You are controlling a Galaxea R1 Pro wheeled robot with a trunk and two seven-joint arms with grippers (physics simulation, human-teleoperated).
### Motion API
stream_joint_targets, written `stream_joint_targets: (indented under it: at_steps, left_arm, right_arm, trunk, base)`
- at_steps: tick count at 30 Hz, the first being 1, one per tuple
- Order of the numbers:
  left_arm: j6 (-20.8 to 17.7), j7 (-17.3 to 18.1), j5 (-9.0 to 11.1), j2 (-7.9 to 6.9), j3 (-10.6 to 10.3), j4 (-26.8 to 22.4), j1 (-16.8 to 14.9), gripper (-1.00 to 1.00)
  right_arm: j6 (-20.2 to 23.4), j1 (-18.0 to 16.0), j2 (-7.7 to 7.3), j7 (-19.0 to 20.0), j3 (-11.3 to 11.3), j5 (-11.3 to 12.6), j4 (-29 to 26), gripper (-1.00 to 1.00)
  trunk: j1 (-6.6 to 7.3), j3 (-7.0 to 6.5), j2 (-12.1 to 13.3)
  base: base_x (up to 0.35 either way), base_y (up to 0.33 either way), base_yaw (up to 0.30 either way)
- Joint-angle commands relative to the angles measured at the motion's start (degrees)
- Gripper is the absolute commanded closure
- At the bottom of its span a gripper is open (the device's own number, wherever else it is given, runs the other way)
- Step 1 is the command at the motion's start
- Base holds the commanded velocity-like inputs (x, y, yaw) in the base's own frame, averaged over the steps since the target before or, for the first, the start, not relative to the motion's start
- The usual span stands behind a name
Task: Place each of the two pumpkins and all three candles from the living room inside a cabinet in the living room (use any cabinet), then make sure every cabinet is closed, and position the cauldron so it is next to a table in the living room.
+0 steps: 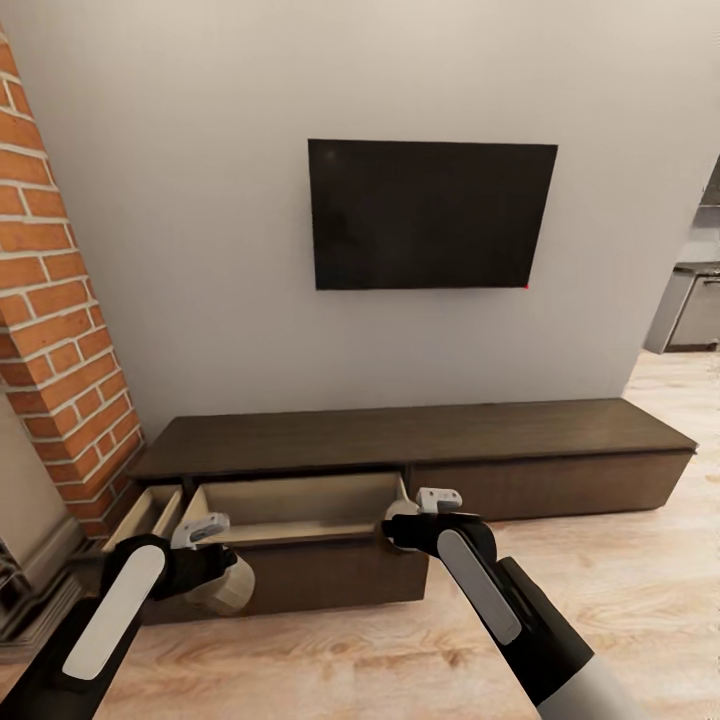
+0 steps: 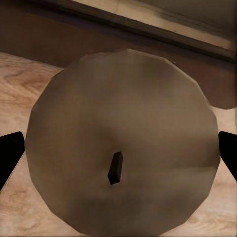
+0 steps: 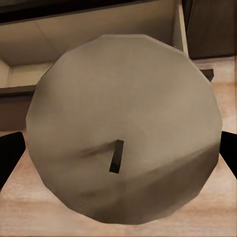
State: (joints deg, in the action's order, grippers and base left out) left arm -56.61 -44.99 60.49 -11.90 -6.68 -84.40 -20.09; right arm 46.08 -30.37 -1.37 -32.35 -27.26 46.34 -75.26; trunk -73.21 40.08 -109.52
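The cabinet [image 1: 420, 450] runs long and low along the grey wall, with a wide drawer [image 1: 300, 505] pulled open toward the robot and a narrower one [image 1: 150, 512] open beside the brick column [image 1: 60, 330]. Bare wood floor [image 1: 620, 590] lies open to the right. The left gripper [image 1: 200, 530] clamps one candle [image 2: 123, 143], just before the drawer's front edge. The right gripper [image 1: 438, 500] clamps another candle [image 3: 123, 128] at the drawer's right corner. No writing is legible.
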Motion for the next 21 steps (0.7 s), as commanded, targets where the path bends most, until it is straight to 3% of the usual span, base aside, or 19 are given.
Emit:
stream_joint_targets:
  at_steps: [1,12,18,21]
  left_arm:
    - [0.00,-0.63,0.51,-0.09,-0.06,-0.06,-0.04,1.00]
    - [0.00,-0.63,0.51,-0.06,-0.01,-0.06,-0.04,1.00]
    - [0.00,-0.63,0.51,0.22,-0.12,-0.06,-0.04,1.00]
    - [0.00,-0.63,0.51,0.28,-0.10,-0.06,-0.04,1.00]
  right_arm:
    - [-0.02,-0.10,-0.04,-0.70,-0.16,0.50,-0.06,1.00]
    - [-0.02,-0.10,0.04,-0.69,-0.16,0.51,-0.06,1.00]
    - [-0.04,-0.11,-0.03,-0.65,-0.16,0.51,-0.06,1.00]
    - [-0.06,-0.11,-0.04,-0.63,-0.14,0.51,-0.06,1.00]
  trunk:
    - [-0.02,0.06,-0.03]
    - [-0.02,0.06,-0.03]
    - [-0.02,0.06,-0.03]
    - [0.64,-0.48,1.17]
  base:
    - [0.215,0.241,-0.176]
    - [0.157,0.274,-0.013]
    - [0.035,0.064,0.054]
    - [0.003,0.006,0.005]
